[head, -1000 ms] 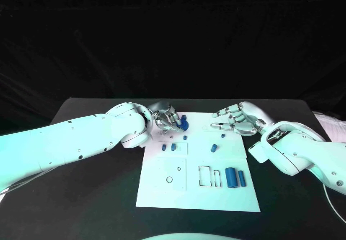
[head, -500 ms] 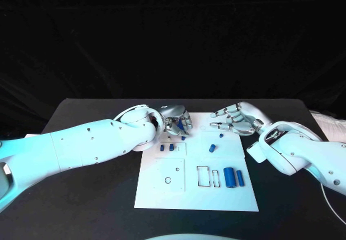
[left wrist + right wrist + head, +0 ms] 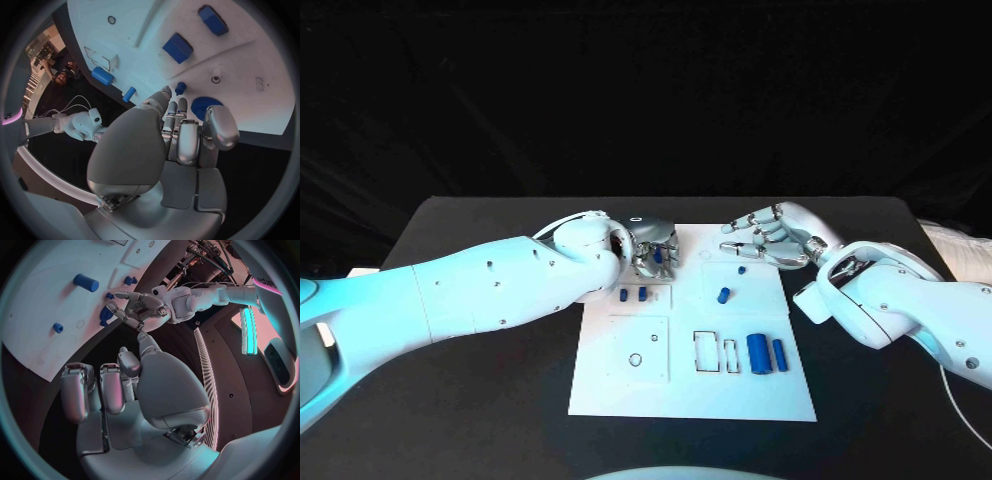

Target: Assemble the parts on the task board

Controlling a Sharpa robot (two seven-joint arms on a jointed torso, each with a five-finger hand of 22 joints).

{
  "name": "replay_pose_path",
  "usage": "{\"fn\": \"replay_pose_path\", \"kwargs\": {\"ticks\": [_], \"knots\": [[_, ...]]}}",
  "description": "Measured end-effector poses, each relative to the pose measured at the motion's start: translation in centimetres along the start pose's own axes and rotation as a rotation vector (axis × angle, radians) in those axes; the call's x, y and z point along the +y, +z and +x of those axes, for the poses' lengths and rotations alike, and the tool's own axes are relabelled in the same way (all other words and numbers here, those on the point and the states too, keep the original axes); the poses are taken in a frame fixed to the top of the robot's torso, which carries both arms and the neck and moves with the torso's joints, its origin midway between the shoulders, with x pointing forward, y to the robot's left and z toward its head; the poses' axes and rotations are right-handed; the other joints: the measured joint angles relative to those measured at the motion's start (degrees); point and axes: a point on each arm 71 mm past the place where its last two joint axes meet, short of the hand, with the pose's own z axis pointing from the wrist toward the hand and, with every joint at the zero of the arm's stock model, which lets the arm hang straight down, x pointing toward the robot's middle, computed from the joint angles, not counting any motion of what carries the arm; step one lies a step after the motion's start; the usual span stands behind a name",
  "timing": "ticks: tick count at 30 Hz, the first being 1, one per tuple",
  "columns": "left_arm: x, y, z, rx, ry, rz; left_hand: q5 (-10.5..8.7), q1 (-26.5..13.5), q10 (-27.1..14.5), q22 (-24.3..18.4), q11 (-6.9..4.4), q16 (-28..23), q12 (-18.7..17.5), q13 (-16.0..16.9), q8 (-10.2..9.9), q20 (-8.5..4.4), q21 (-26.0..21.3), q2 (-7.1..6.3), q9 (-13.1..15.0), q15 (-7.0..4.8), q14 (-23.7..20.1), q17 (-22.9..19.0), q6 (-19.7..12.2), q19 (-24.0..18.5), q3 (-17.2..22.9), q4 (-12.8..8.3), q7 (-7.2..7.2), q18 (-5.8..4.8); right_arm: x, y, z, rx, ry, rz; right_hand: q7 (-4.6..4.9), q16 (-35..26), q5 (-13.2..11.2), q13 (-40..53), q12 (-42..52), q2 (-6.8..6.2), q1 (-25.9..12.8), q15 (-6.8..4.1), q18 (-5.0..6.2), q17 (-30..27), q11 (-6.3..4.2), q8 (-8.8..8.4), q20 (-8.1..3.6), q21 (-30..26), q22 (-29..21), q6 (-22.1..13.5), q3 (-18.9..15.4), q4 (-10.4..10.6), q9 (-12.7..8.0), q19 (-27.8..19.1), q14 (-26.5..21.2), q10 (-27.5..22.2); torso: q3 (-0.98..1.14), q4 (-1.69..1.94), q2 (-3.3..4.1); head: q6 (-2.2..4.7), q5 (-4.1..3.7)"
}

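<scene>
I see my left hand [image 3: 651,255] at the task board's [image 3: 689,395] far edge, fingers over a blue gear [image 3: 204,106] — grip unclear. My right hand [image 3: 772,238] hovers curled, holding nothing.

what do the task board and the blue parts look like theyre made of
Task board: looks like matte white plastic or painted sheet, flat, with no glare and thin cut outlines. Blue cylinder: likely plastic, an even saturated blue with a soft sheen; possibly 3D printed, but no view confirms that.
</scene>
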Motion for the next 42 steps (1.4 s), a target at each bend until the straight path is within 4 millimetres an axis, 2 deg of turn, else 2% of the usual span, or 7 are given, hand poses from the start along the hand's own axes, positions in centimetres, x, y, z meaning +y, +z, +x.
{"fn": "replay_pose_path", "kwargs": {"ticks": [19, 32, 42], "knots": [[0.35, 0.52, 0.31, 0.041, 0.047, -0.074, 0.0, 0.0, 1.3, 0.9, -0.3, 0.0, -0.7, -0.2, -0.2, -0.2, 1.0, 0.0, -0.4, -0.19, 0.2, -0.9, 1.0, 0.2, 1.6, -0.5, -0.21, 0.01, 0.0, 0.0, -0.03, -0.006, 0.0, 0.001, 0.0, 0.0, 0.0, 0.0, 0.0, 0.0, 0.0, 0.0, -0.01, 0.0, 0.0, 0.0, 0.0, 0.0, 0.0, 0.0, 0.0, 0.0, 0.0, 0.0, 0.0, 0.0, 0.01, 0.04, -0.02, -0.05, -0.15], [-0.06, 0.65, 0.46, 0.071, 0.051, -0.07, 0.0, -0.3, 4.0, 2.0, -0.72, 0.0, -1.6, -0.2, -0.2, -0.42, 2.0, 0.26, -0.7, -0.39, 0.4, -1.6, 3.7, 0.4, 4.0, -1.0, -0.58, 0.01, 0.01, 0.01, -0.01, -0.005, 0.0, 0.001, 0.0, 0.0, 0.0, 0.0, 0.0, 0.0, 0.0, 0.0, 0.0, 0.0, 0.01, 0.0, 0.0, 0.0, 0.0, 0.0, 0.0, 0.0, 0.0, 0.0, 0.0, 0.0, 0.03, 0.07, -0.03, -0.12, -0.08], [0.0, 0.78, 0.44, 0.077, 0.047, -0.072, 0.0, -0.3, 5.1, 2.1, -0.93, 0.0, -2.2, -0.3, -0.2, -0.41, 2.4, 0.31, -0.8, -0.59, 0.2, -1.8, 4.6, 0.4, 4.8, -1.3, -0.63, 0.01, 0.02, 0.03, 0.02, -0.005, 0.0, 0.001, 0.0, 0.0, 0.0, 0.0, 0.0, 0.0, 0.0, 0.0, 0.0, 0.0, 0.01, 0.0, 0.0, 0.0, 0.0, 0.0, 0.0, 0.0, 0.0, 0.0, 0.0, 0.0, 0.04, 0.05, -0.03, -0.15, -0.05]]}}
